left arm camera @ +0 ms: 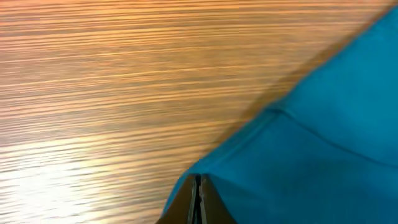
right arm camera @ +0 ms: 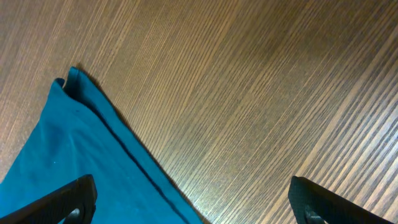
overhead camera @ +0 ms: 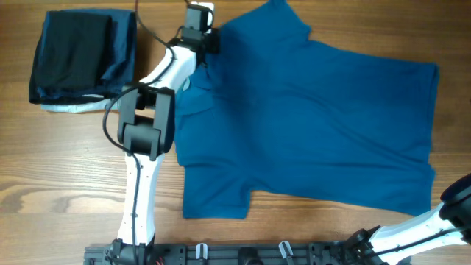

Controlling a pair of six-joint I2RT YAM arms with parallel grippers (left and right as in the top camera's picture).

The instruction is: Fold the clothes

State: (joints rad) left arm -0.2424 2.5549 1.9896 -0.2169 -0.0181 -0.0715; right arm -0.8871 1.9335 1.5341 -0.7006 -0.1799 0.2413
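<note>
Shirt (overhead camera: 316,118) right of folded garments (overhead camera: 81,55)

Polo shirt (overhead camera: 324,125): soft matt cloth. Table (overhead camera: 59,169): wood grain w/ slight sheen. Arm links (overhead camera: 140,195): smooth plastic.

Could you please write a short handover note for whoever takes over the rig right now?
Left gripper: shut, pinching an edge of the polo shirt at its far-left part.
Right gripper: open and empty, over the table, off the shirt's right edge.
Shirt: spread out on the table, with no fold made that I can see. The folded dark garments lie apart at the far left.
Done: one edge gripped.
Left: every fold.
</note>
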